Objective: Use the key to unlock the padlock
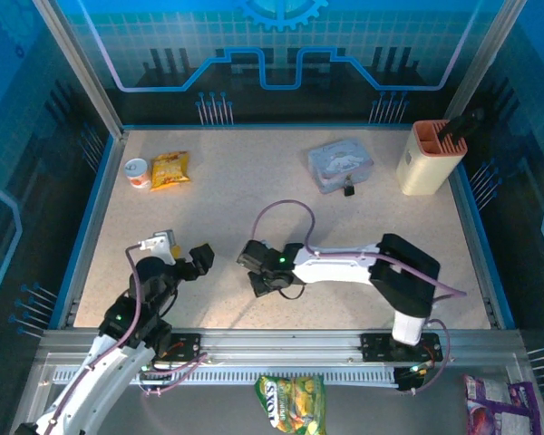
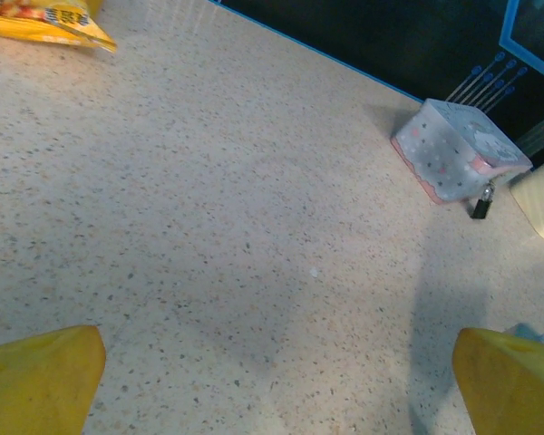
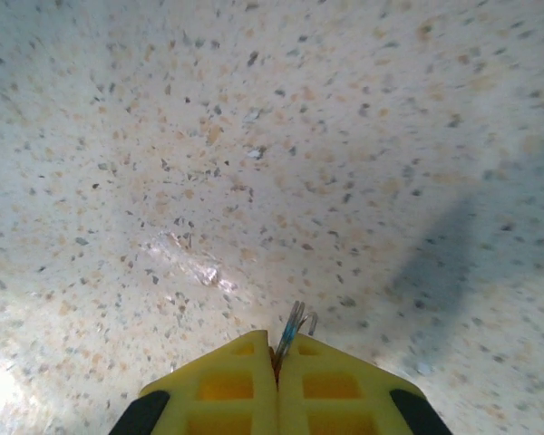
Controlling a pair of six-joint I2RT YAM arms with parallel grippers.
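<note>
The tiny dark padlock [image 1: 349,190] lies on the table at the front edge of the pale tin box [image 1: 340,166]. The left wrist view shows the padlock [image 2: 481,207] at the tin's [image 2: 453,149] near corner, its thin shackle pointing up. My right gripper [image 1: 254,267] hovers low over the middle of the table, far from the padlock. Its yellow jaws [image 3: 278,349] are pressed together on the key [image 3: 292,328], a thin silvery sliver poking out of the seam. My left gripper [image 1: 192,263] stands open at the left, its fingertips [image 2: 45,372] wide apart with nothing between them.
A yellow snack bag [image 1: 170,169] and a small cup [image 1: 138,172] sit at the back left. A beige holder [image 1: 429,156] stands at the back right. Blue rails edge the table. Two snack bags [image 1: 292,403] lie in front of the arm bases.
</note>
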